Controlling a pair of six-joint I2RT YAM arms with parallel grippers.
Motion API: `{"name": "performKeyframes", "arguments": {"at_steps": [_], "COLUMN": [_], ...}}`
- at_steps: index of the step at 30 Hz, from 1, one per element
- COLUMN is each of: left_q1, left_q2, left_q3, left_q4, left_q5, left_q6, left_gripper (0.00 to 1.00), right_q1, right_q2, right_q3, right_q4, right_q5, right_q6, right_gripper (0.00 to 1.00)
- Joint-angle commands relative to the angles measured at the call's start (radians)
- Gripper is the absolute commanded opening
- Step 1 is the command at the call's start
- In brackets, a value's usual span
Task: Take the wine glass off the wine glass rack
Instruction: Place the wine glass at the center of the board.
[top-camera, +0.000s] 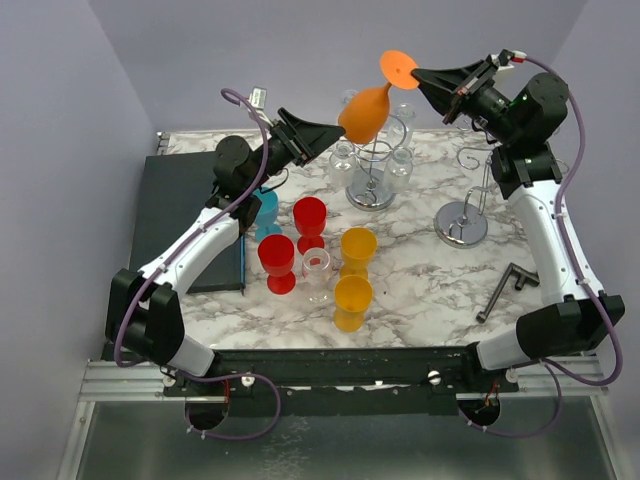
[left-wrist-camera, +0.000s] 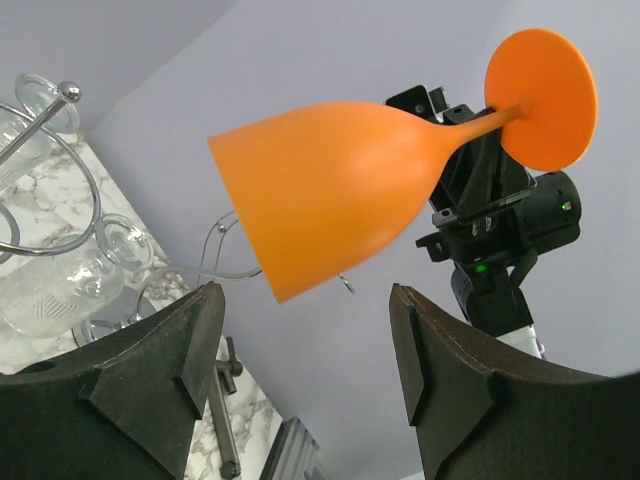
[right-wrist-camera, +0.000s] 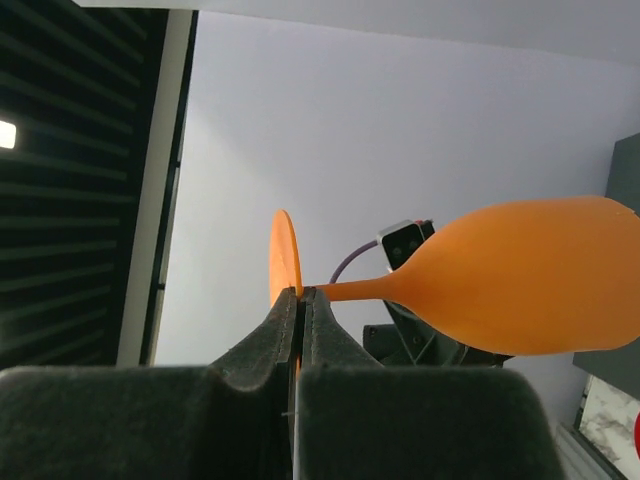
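Glass: orange wine glass (top-camera: 365, 113) is in mid-air above the wire rack (top-camera: 372, 172); it looks clear of the hooks; only clear glasses hang there
Axis: stem and bowl are tilted steeply, foot up; foot points at the right arm; bowl mouth tilts down toward the left arm
Right gripper (right-wrist-camera: 298, 300): jaws pinched tight on the rim of the foot; I judge it the glass's only support
Left gripper (top-camera: 332, 135): jaws wide; bowl rim sits just above the gap between the fingers in the wrist view; no contact that I can see
Key relation: left arm is nearer the bowl; glass lies straight ahead of it
Surface: marble table (top-camera: 440, 290); red cups (top-camera: 310, 215) and yellow cups (top-camera: 358, 245) crowd front centre; second stand (top-camera: 462, 222) and dark tool (top-camera: 505, 290) on the right
Room: plain pale walls close behind and at both sides
Risk: narrow pinch on the foot; I expect the bowl could swing
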Motion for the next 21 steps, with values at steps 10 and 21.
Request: {"name": "performKeyframes", "arguments": {"at_steps": [10, 21], "left_q1": [0.046, 0.062], "left_q2": [0.093, 0.055], "left_q3": [-0.03, -0.06], "left_q4": [0.377, 0.568], "left_q5": [0.124, 0.094], "left_q6": [-0.223, -0.389], "left_gripper": [0.73, 0.62], "right_q1": [0.074, 0.087], "right_q2": [0.031, 0.05], "right_q3": [-0.046, -0.062], "right_q4": [0.145, 0.212], "right_q5": [-0.009, -0.01], "right_q6": [0.109, 0.166], "right_gripper": [0.01, 0.01]}}
